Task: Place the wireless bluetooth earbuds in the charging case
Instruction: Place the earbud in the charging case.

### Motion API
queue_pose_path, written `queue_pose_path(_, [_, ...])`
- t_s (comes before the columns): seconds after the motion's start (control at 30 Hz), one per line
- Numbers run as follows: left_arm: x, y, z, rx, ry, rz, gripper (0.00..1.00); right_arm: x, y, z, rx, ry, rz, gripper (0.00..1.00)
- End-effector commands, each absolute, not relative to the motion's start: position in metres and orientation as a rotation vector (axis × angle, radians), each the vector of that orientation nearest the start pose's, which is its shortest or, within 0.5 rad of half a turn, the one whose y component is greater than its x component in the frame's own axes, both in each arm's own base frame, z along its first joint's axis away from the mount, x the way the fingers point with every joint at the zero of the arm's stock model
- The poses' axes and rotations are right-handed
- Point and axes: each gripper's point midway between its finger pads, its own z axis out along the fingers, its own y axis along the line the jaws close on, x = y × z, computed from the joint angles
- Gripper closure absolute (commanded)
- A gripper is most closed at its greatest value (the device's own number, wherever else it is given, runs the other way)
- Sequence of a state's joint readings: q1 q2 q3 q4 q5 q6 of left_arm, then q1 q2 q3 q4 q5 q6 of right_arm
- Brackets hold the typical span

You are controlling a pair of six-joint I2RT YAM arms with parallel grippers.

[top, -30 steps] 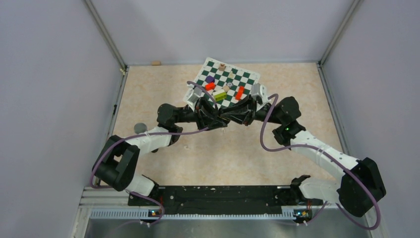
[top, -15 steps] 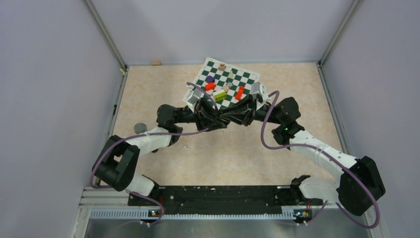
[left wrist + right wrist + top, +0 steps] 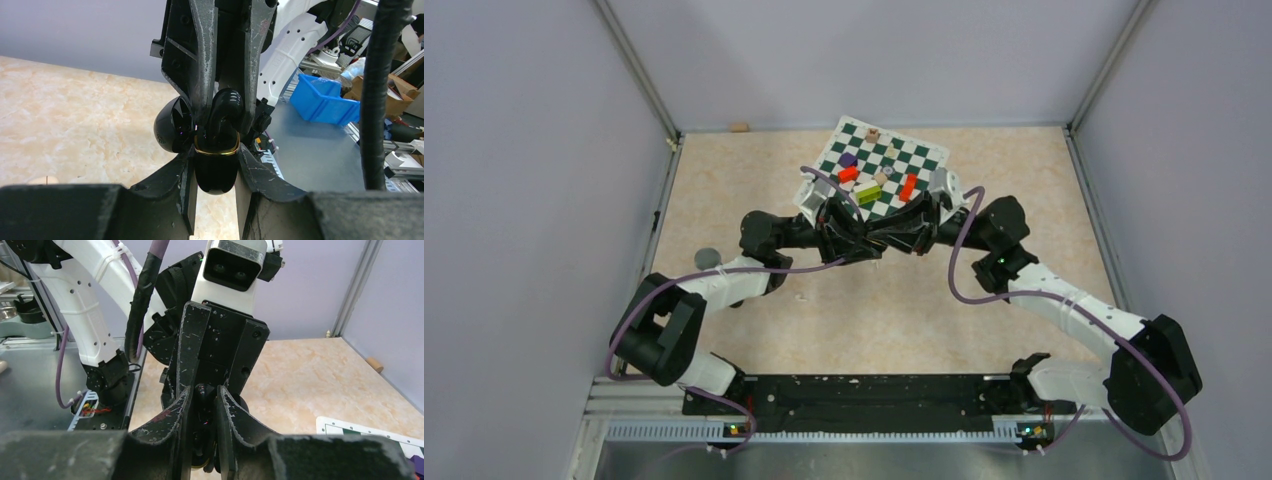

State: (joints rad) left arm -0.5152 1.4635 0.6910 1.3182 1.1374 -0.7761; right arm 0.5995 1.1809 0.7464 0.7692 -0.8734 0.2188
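Observation:
My two grippers meet tip to tip above the table in front of the chessboard. My left gripper (image 3: pixel 865 247) (image 3: pixel 216 150) is shut on the charging case (image 3: pixel 216 172), a glossy black pod with a gold rim, its lid (image 3: pixel 171 126) hinged open to the left. My right gripper (image 3: pixel 887 240) (image 3: pixel 205 390) is opening to let go of one black earbud (image 3: pixel 226 106) (image 3: pixel 204 407), down on the case's open top, touching the rim. The case's gold rim shows low in the right wrist view (image 3: pixel 201 466). The other earbud is hidden.
A green and white chessboard (image 3: pixel 924 158) lies just behind the grippers with purple, red and yellow-green blocks (image 3: pixel 868 193) on it. A grey round thing (image 3: pixel 708 258) sits by the left arm. A small wooden piece (image 3: pixel 740 127) lies at the back wall.
The right arm has edged very slightly toward the left gripper. The left gripper keeps its hold and the right one is opening, still pressed together.

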Motion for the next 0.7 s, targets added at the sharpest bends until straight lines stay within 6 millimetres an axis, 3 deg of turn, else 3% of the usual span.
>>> queue_pose_path(0.0, [0.194,-0.304,0.31,1.045,1.043,-1.569,1.0,0.2,0.318,0.333,-1.069,1.023,1.235,0.77])
queue_pose_path(0.37, [0.194,-0.304,0.31,1.047,1.044,-1.57,1.0,0.194,0.316,0.357,-1.076,0.997,1.258,0.55])
queue_pose_path(0.67, [0.192,-0.303,0.31,1.063,1.04,-1.567,1.0,0.191,0.302,0.409,-1.047,0.972,1.303,0.43])
